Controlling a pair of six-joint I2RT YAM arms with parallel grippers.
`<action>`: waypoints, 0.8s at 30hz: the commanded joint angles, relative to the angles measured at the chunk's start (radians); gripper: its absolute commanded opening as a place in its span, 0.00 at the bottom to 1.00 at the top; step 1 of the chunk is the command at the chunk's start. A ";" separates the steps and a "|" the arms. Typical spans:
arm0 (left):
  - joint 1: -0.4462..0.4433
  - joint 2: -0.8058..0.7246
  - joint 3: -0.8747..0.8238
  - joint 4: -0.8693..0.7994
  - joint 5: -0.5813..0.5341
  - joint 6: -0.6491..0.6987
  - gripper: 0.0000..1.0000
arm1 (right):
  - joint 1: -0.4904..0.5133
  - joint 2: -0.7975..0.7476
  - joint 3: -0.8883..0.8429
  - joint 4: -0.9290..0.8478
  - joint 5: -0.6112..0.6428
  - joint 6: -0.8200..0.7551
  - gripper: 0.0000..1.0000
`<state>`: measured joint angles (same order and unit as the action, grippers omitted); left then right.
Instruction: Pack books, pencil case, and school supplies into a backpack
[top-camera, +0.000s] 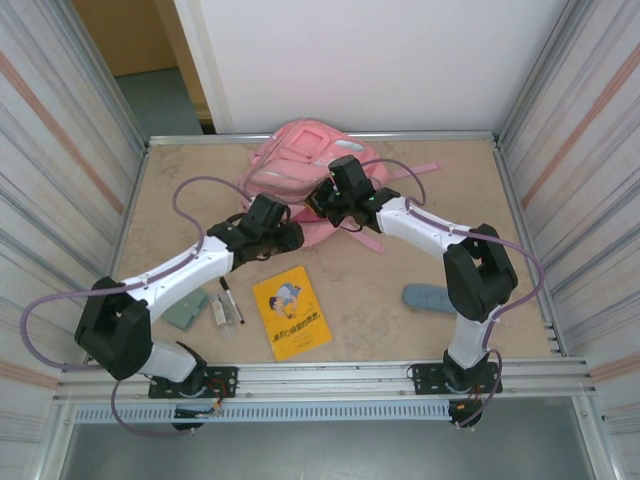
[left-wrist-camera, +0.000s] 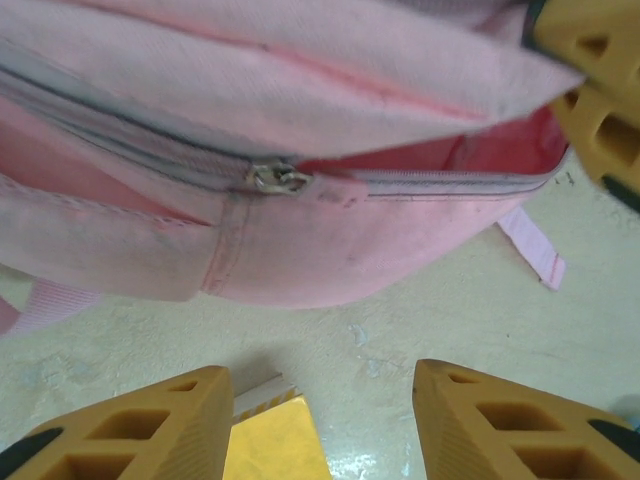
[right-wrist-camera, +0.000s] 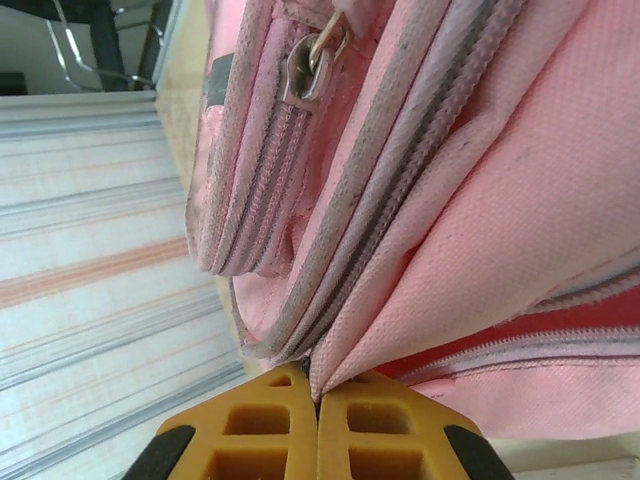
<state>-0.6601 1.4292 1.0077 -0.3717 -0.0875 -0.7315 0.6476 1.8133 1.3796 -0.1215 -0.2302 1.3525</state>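
Backpack (top-camera: 292, 152), pink, lying flat at the far middle of the counter (top-camera: 420, 250), its zip side facing the two arms. In the left wrist view its main zip is partly undone: the metal slider (left-wrist-camera: 278, 178) sits about midway along the grey track, and to its right the mouth gapes a little on red lining.

The right claw (right-wrist-camera: 317, 392) is pressed together on the edge of the upper pink flap, pinching the fabric beside the zip track. The left claw (left-wrist-camera: 322, 378) hovers low in front of the bag, spread, with nothing between its fingers.

Nearer the arms and well apart from the bag lie the yellow booklet (top-camera: 291, 312), a black marker (top-camera: 232, 300), a pale stick (top-camera: 217, 312), a grey-green block (top-camera: 186, 310) and, on the right, the blue-grey pencil case (top-camera: 430, 297).

The step in hand looks like opening the bag; nothing is packed yet. Next, the left claw probably needs to close on the small slider and draw it along while the right holds the flap taut.
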 joint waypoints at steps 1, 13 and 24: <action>-0.040 0.011 -0.002 0.049 -0.124 -0.019 0.52 | 0.006 -0.048 0.060 0.038 -0.041 -0.026 0.00; -0.043 0.069 0.002 0.110 -0.413 -0.118 0.55 | 0.045 -0.128 -0.010 0.040 -0.017 -0.030 0.00; -0.022 0.052 -0.070 0.146 -0.425 -0.124 0.36 | 0.039 -0.200 -0.043 0.000 0.003 -0.097 0.00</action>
<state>-0.7071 1.5185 0.9668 -0.2188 -0.4347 -0.8616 0.6941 1.7287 1.3216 -0.1307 -0.2253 1.3170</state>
